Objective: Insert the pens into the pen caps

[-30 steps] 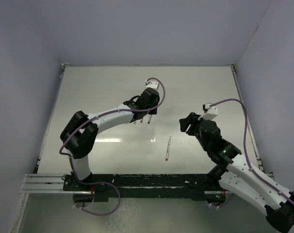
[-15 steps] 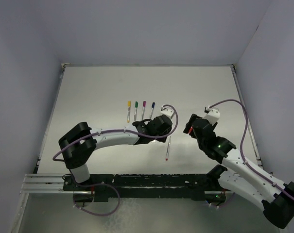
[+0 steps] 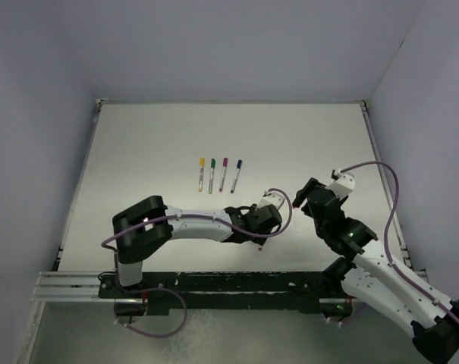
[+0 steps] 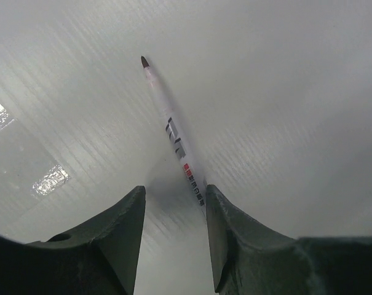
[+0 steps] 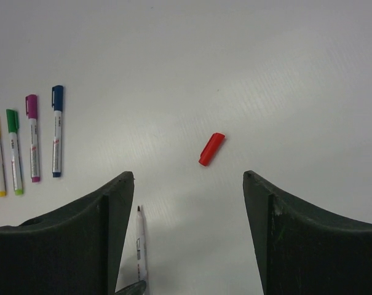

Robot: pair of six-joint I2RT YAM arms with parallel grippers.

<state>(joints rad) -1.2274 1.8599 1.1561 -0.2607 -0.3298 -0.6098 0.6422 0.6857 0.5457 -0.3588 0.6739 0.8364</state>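
Uncapped pen [image 4: 173, 132], red cap [image 5: 211, 149] apart

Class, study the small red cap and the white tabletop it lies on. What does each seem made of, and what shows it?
The small red stubby cap: probably moulded plastic, smooth with a slight sheen and even colour. The white tabletop: likely a ribbed plastic sheet, semi-gloss, judging by fine parallel lines and soft glare patches.

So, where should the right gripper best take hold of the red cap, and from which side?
Probably grip the red cap across its middle, from straight above, jaws on its long sides. It lies flat and slanted on the table, alone, so the right gripper should turn to match.
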